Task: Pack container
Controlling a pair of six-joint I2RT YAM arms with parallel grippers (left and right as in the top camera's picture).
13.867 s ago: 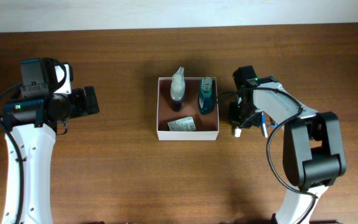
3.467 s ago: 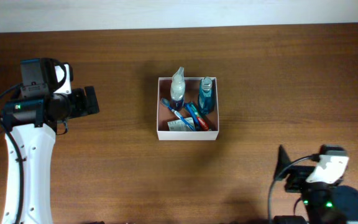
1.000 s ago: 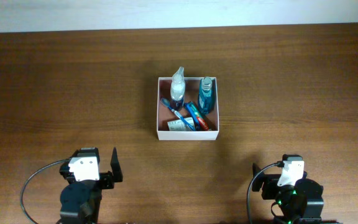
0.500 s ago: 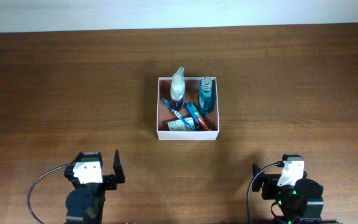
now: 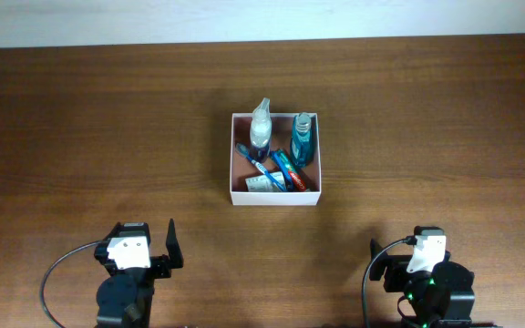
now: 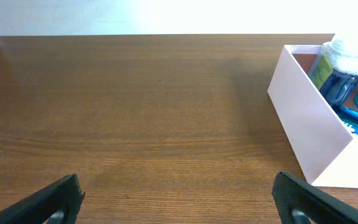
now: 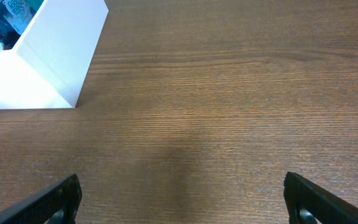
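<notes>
The container (image 5: pixel 274 197), a square white box with a pinkish inside, stands at mid-table. In it are a spray bottle (image 5: pixel 261 128), a teal mouthwash bottle (image 5: pixel 303 138), a blue toothbrush (image 5: pixel 252 157), a toothpaste tube (image 5: pixel 292 170) and a white sachet (image 5: pixel 262 183). My left gripper (image 5: pixel 139 248) is folded back at the front left, open and empty, far from the box. My right gripper (image 5: pixel 417 260) sits at the front right, also open and empty. The left wrist view has the container (image 6: pixel 309 134) at right, beyond the left gripper (image 6: pixel 179 199). In the right wrist view its corner (image 7: pixel 48 56) is at upper left of the right gripper (image 7: pixel 182 202).
Bare brown wood lies between both grippers and the box. The table's far edge (image 5: pixel 262 41) meets a white wall. Both arm bases stand at the near edge.
Over the last second the left arm has shifted slightly to the right at the front edge and then held still. The right arm and the box's contents have not moved.
</notes>
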